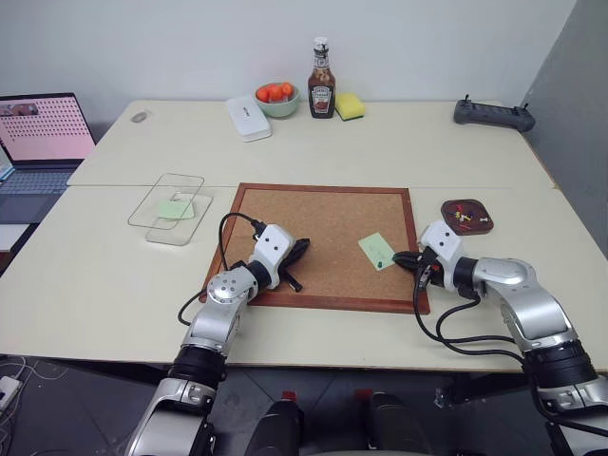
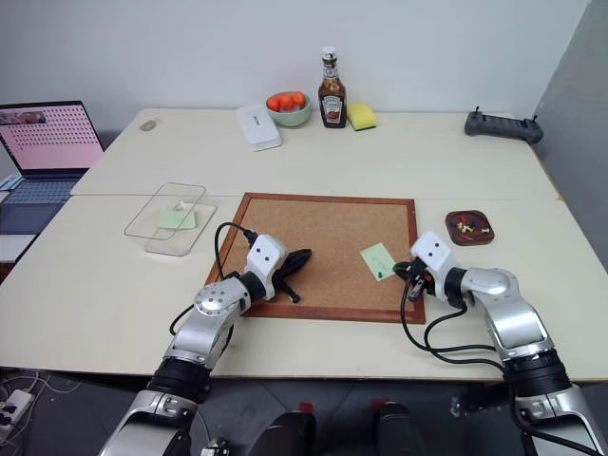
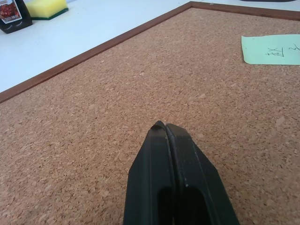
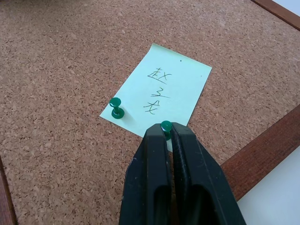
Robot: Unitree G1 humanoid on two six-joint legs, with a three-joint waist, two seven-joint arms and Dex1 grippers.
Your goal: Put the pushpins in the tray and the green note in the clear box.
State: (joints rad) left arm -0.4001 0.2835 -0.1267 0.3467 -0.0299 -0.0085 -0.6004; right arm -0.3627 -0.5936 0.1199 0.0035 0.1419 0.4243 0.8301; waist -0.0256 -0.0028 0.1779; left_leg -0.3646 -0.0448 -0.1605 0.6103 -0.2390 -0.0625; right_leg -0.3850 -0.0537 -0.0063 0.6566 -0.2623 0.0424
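Right pincer (image 4: 165,130) pressed together on the head of a green pushpin (image 4: 165,124) at the near corner of the green note (image 4: 159,96); that pin sits upright between the fingertips, still in the cork board (image 4: 56,70); a second pushpin (image 4: 116,107) stands in the note's other near corner, just beside the pincer and apart from it; tiny hole shows at a far corner of the note

Left pincer (image 3: 166,133) pressed together on nothing, resting low over bare cork, well apart from the note

Tray (image 1: 465,216) lies beyond and outward of the right pincer, off the board on the surface, a few pins already in it; clear box (image 1: 180,220) lies well apart, past the left pincer off the board's left side, with a pale green slip inside it

Risks, judged: grip is only on the small round head, so it may slip off on the pull; a slanted pull could bend the pin or tear the note's corner; with the second pin holding, the note could crease or pivot as this corner lifts; a pin freed abruptly may drop on the cork and roll
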